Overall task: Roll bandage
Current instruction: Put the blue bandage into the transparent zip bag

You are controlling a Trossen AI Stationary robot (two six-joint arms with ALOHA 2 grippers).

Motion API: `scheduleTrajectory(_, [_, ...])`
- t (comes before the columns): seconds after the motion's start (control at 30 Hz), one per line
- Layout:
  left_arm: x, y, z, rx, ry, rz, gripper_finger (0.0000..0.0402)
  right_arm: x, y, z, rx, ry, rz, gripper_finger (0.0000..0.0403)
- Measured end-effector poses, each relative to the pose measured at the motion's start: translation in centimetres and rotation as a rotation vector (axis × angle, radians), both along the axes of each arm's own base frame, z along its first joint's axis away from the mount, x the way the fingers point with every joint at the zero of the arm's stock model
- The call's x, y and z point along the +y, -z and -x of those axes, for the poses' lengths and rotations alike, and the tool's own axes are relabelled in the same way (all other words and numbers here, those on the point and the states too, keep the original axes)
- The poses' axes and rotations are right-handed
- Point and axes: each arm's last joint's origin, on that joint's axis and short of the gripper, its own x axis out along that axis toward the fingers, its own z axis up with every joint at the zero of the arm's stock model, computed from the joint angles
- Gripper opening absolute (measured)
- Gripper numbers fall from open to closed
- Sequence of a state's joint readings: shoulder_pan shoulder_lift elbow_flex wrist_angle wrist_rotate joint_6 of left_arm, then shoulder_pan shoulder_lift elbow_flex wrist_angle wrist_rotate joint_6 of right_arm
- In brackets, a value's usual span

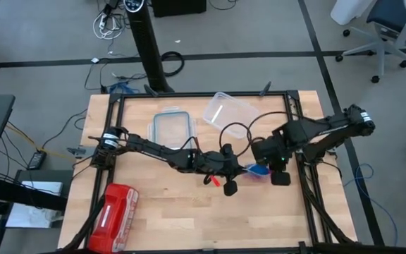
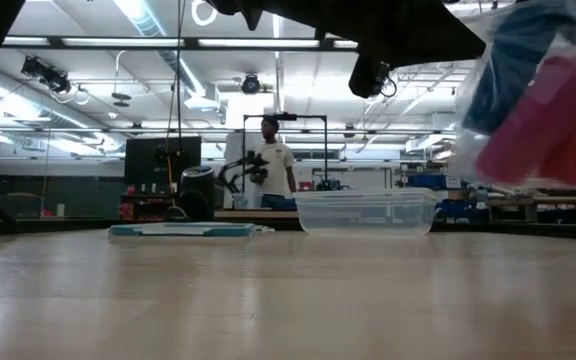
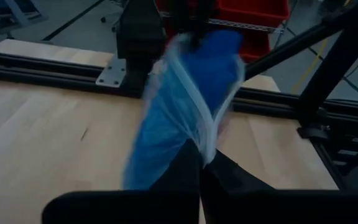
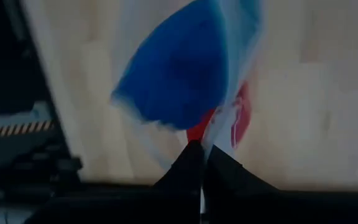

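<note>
From above, both dark arms meet over the middle of the pale wooden bench (image 1: 189, 219). The left gripper (image 1: 225, 178) and right gripper (image 1: 279, 171) hold a clear plastic bag (image 1: 258, 171) between them, a patch of blue showing inside. A clear container (image 1: 230, 111) and its lid (image 1: 175, 127) lie toward the back; a red zip pouch (image 1: 115, 216) lies near the front left.

At bench height, the bag (image 2: 538, 95) hangs above the wood, blurred, blue over pinkish red.

The left wrist view shows the fingers (image 3: 188, 171) pressed together on filmy, crinkled plastic around the blue bandage (image 3: 179, 106).

The right wrist view shows that arm's fingers (image 4: 197, 165) likewise pinched on the bag, soft blue fabric (image 4: 179, 71) above a red-pink roll (image 4: 238, 118).

Likely the step is freeing the bandage; next, the bag must be pulled open.
</note>
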State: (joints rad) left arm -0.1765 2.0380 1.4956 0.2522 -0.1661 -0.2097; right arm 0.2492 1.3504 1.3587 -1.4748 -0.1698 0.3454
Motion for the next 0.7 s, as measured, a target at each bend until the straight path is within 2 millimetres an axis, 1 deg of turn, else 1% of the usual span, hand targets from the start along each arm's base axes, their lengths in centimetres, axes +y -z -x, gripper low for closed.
scheduleTrajectory(0.07, [0.0,0.1,0.0,0.005,0.001,0.0,0.0001,0.0,-0.1,0.1,-0.004,-0.006,-0.009,0.0009])
scheduleTrajectory(0.17, [0.0,0.1,0.0,0.013,-0.001,0.001,0.0001,-0.1,-0.3,0.2,-0.018,0.005,0.038,0.0025])
scheduleTrajectory(0.27, [0.0,0.3,0.1,0.034,-0.002,-0.003,0.0001,-0.1,-0.7,0.7,-0.042,0.02,0.038,0.0044])
scheduleTrajectory(0.37, [0.0,0.4,0.1,0.043,-0.003,0.003,0.0001,0.0,-1.1,0.9,-0.102,0.048,0.066,0.0063])
scheduleTrajectory(0.47, [0.0,0.8,0.3,0.077,-0.023,0.009,0.0001,0.6,-1.3,0.5,-0.187,0.062,0.101,0.0078])
scheduleTrajectory(0.6, [-0.1,1.1,0.4,0.11,-0.048,-0.008,0.0001,1.7,-1.3,-0.1,-0.245,0.03,0.064,0.0087])
scheduleTrajectory(0.7, [-0.1,1.0,0.4,0.099,-0.051,-0.007,0.0001,2.4,-1.5,-0.1,-0.265,0.018,0.019,0.0087])
